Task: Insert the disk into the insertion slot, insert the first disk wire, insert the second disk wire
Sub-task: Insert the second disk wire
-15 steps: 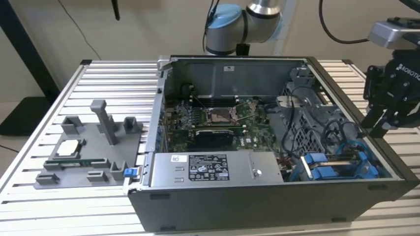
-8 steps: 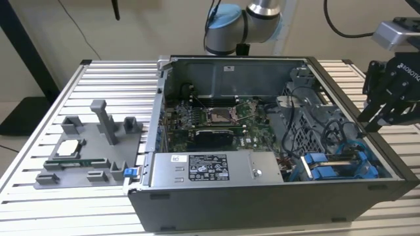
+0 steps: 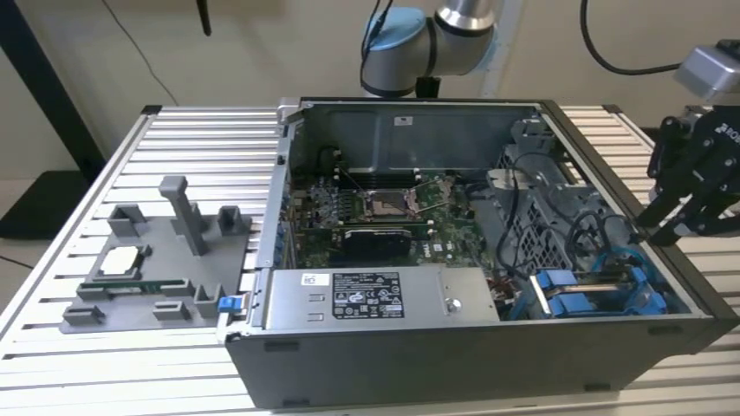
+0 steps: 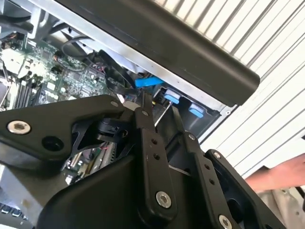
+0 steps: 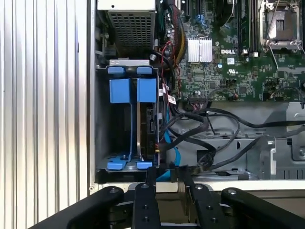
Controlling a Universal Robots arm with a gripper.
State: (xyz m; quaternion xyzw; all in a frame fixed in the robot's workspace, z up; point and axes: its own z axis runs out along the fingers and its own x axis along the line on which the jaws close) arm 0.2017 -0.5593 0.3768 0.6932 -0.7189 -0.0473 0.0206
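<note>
While the gripper (image 3: 668, 227) hangs at the computer case (image 3: 463, 347) rim, right by the drive cage, its jaws look narrowly parted with nothing between them, though that's hard to call from these angles. The disk (image 5: 147, 90) sits down in the insertion slot (image 5: 101, 143), just beside the other blue carrier (image 5: 119, 90). Black cables (image 5: 209, 124) run close alongside.
</note>
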